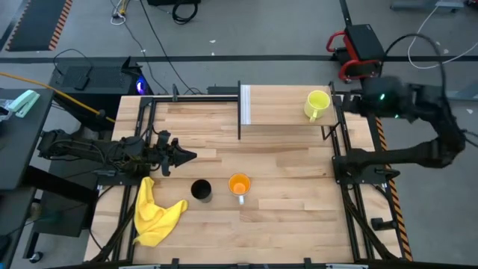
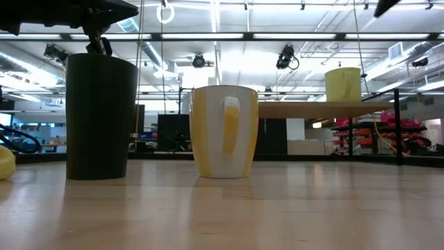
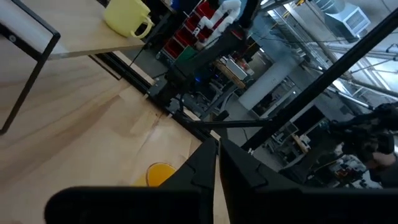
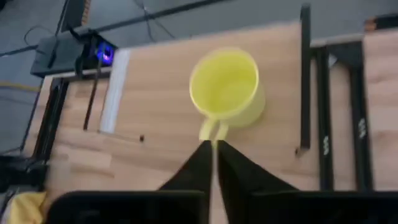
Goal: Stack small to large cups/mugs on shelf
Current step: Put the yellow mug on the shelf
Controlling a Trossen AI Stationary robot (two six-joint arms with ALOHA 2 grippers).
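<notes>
The yellow-green mug (image 1: pixel 317 103) (image 4: pixel 226 88) stands upright on the right part of the shelf (image 1: pixel 280 112), its handle toward the near edge. My right gripper (image 4: pixel 213 144) is shut and hovers to the right of the mug, higher than it; in the low view it shows well above the mug (image 2: pixel 343 83). The orange mug (image 1: pixel 239 184) (image 2: pixel 223 132) and the black cup (image 1: pixel 200 190) (image 2: pixel 100 117) stand upright on the tabletop. My left gripper (image 1: pixel 190 156) (image 3: pixel 216 146) is shut, in the air left of and beyond the black cup.
A crumpled yellow cloth (image 1: pixel 153 213) lies on the tabletop near the left edge, close to the black cup. The shelf has a flat white strip at its left end and black posts (image 1: pixel 333 112) at its right. Bare wood lies between the shelf and the cups.
</notes>
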